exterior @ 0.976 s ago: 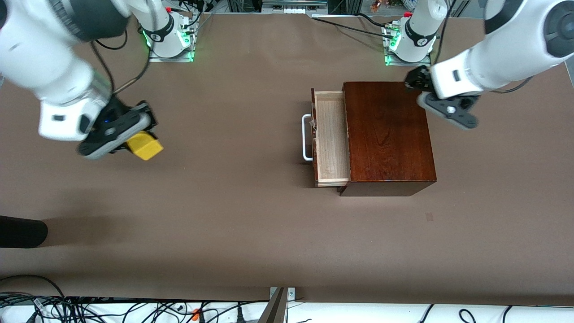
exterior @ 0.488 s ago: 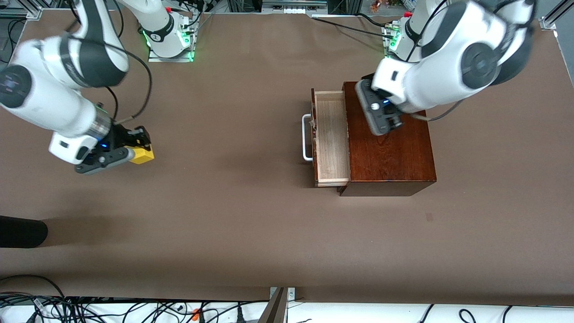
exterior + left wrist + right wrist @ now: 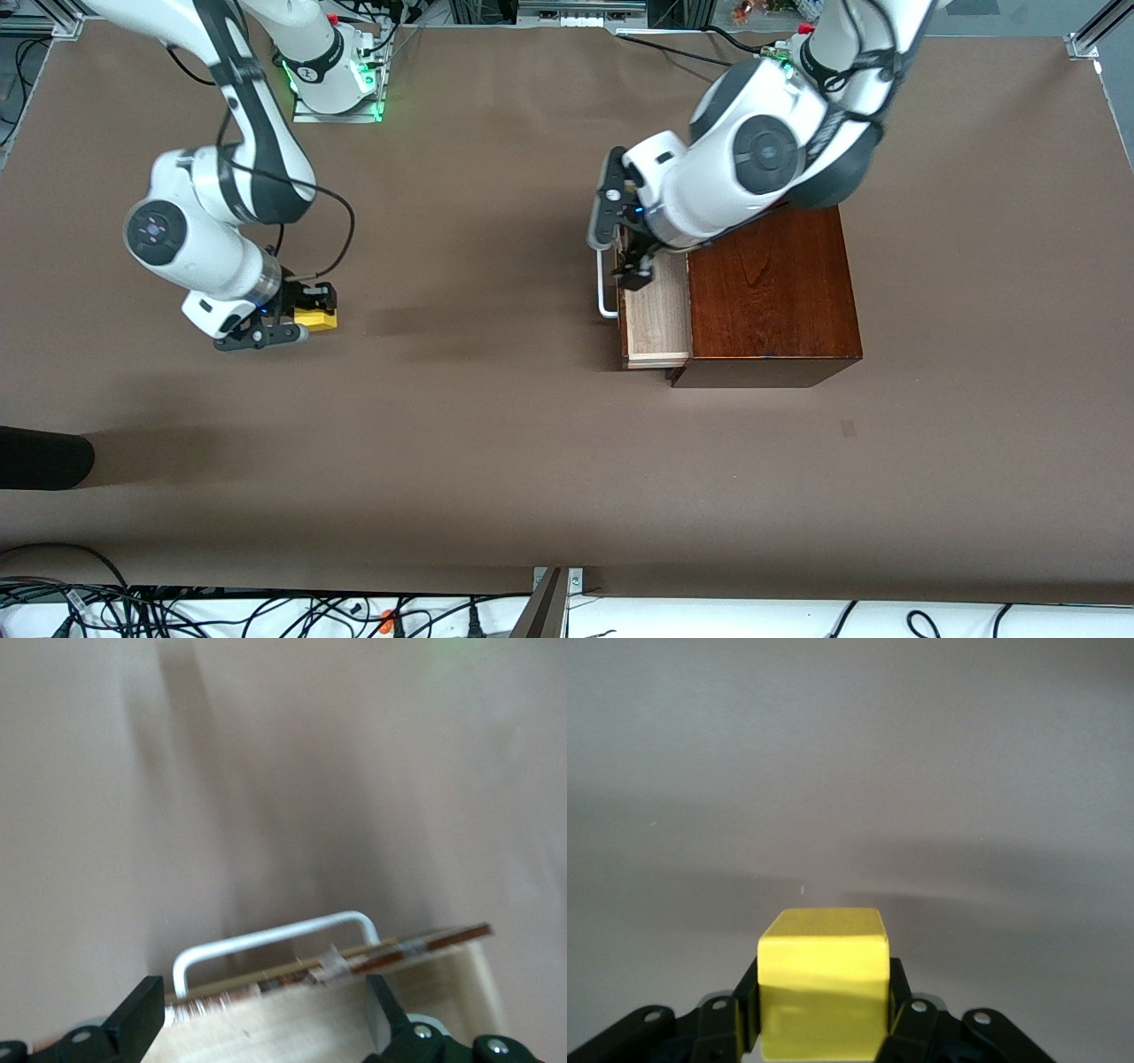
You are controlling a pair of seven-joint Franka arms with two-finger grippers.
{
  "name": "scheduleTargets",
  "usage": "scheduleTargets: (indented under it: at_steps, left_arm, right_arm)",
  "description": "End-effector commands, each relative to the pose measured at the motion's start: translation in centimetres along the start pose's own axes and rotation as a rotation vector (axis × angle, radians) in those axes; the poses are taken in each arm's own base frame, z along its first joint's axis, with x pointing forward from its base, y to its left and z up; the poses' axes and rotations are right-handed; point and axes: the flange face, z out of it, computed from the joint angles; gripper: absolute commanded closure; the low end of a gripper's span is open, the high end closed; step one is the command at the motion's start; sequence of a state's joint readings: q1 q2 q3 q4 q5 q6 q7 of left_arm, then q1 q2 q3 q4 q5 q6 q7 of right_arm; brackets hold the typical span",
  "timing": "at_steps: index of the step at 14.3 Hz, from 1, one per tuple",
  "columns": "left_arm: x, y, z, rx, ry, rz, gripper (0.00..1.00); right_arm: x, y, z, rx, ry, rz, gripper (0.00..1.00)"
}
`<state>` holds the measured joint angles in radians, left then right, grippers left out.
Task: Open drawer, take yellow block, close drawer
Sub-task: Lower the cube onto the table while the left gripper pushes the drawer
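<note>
Front view: the right claw [image 3: 306,321] sits low over the brown desk [image 3: 496,443], toward the right arm's end and well apart from the box [image 3: 771,292]. It is clamped on the block [image 3: 316,319], whose yellow face shows between the dark fingers. Whether the block touches the desk cannot be told. The box stands toward the left arm's end, nearer the robots' edge than the camera's edge. Its drawer [image 3: 657,315] is pulled out toward the right arm's end, the pale tray showing. The white handle [image 3: 606,283] stands out from the drawer front. The left claw [image 3: 631,261] is over the drawer's front edge, just beside the handle.

Left wrist view: the left claw [image 3: 266,1019] is spread wide, one dark finger at each side of the frame. Between them lie the pale drawer [image 3: 328,1028] floor, the thin reddish front edge and the handle [image 3: 275,943], with nothing gripped.

Right wrist view: the right claw [image 3: 821,1005] squeezes the block [image 3: 822,979] on two sides. The cube sits square between the fingers, with bare desk [image 3: 850,771] ahead of it.
</note>
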<state>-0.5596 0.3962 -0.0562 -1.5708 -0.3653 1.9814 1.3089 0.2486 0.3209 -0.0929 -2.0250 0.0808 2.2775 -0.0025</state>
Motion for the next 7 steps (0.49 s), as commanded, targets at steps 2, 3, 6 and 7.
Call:
scheduleTargets:
  at_steps: [2, 3, 6, 7]
  left_arm:
    - [3.7, -0.1, 5.5, 0.052, -0.060, 0.090, 0.00]
    - [4.2, 0.3, 7.0, 0.055, -0.081, 0.070, 0.00]
    - [5.9, 1.6, 11.7, 0.056, -0.146, 0.042, 0.00]
    - [5.8, 2.0, 12.9, 0.051, -0.174, 0.032, 0.00]
  right_arm:
    - [0.9, 0.4, 3.9, -0.013, 0.020, 0.049, 1.00]
    - [1.0, 0.7, 4.9, -0.016, 0.028, 0.051, 1.00]
    - [1.5, 2.3, 6.5, -0.026, 0.048, 0.033, 1.00]
    - [1.5, 3.3, 6.9, -0.037, 0.043, 0.017, 1.00]
